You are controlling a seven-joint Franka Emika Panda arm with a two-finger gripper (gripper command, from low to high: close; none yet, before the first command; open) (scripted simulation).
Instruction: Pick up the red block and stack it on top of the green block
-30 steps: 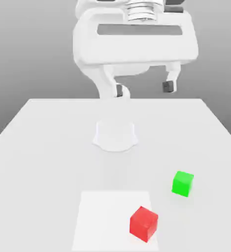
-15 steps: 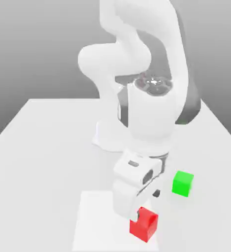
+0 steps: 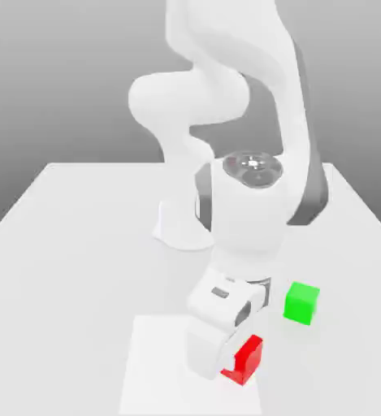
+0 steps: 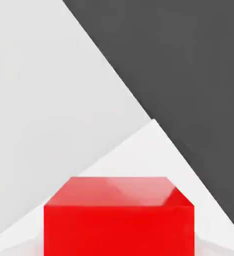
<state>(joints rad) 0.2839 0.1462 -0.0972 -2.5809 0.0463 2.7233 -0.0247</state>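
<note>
1. Where the arm bends low over the near end of the table [image 3: 80, 236], we find the gripper [image 3: 226, 357] down at the red block [image 3: 245, 359], its white body covering most of the block from the exterior view.
2. The fingers are pressed on the block.
3. The red block is held a little above a paler square patch [image 3: 157, 366] of the tabletop, toward the exterior view's right edge of that patch.
4. In the hand view we see the red block [image 4: 118, 220] close up, top face and one side lit, with the pale patch [image 4: 138, 155] under it.
5. The green block [image 3: 301, 303] stands on the table, apart from the red one, farther back and toward the exterior view's right.
6. We note the arm's round base [image 3: 177, 227] at mid-table, behind both blocks.
</note>
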